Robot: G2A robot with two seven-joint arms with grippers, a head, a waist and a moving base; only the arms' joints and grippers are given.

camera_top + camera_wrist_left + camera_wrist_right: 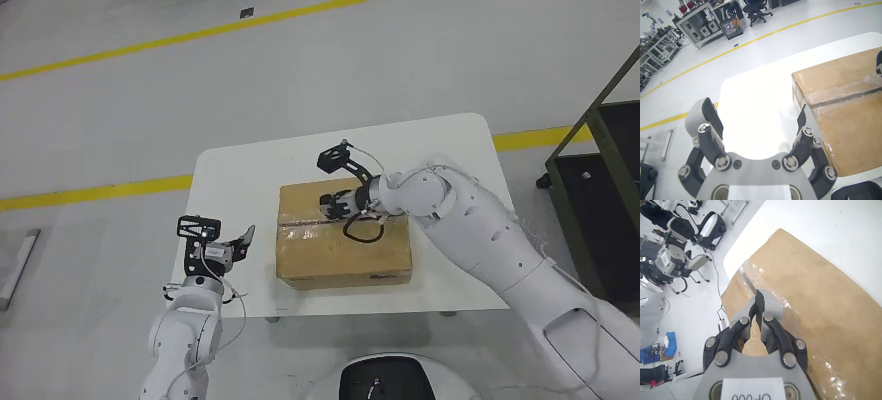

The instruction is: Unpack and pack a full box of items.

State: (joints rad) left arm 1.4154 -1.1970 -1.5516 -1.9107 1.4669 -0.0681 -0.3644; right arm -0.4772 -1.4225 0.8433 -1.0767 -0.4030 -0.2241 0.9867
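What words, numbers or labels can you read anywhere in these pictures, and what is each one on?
White label behind the right gripper: upside down and cut off by the picture's edge, not readable whole.
Pen mark on top of the box: a small scribble, no legible word.
No other text can be read.

The top view is looking steeply down from above the arms, taking in the whole white table (240, 180) and the cardboard box (345, 240) from some way off. The left wrist camera is sitting close behind the left gripper (754, 103), facing across the table toward one end of the box. The right wrist camera is hanging just over the box top, looking past the right gripper (758, 296) along the tape seam (753, 274). All three views are sharing the box and table
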